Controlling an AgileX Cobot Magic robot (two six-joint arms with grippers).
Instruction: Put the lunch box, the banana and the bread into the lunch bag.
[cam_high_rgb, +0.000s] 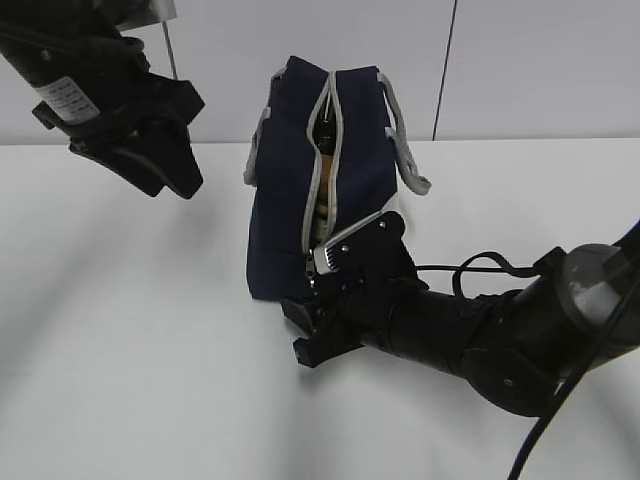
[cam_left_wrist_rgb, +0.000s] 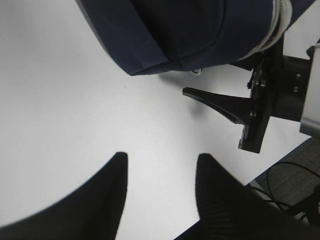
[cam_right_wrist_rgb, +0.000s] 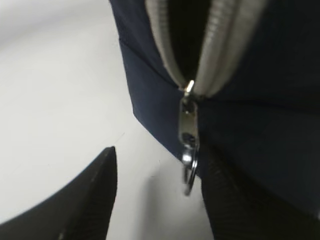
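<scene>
The navy lunch bag stands mid-table with its grey zipper partly open toward me. Through the gap shows a golden-brown surface that looks like the bread. The lunch box and the banana are out of view. My right gripper is low at the bag's near end. In the right wrist view it is open, and the metal ring pull hangs between its fingers, close to the right one. My left gripper hangs raised to the bag's left; it is open and empty above bare table.
Grey webbing handles droop off the bag's right side. The right arm and its cable lie across the table's right front. In the left wrist view one right finger points along the table below the bag. The table edge shows there.
</scene>
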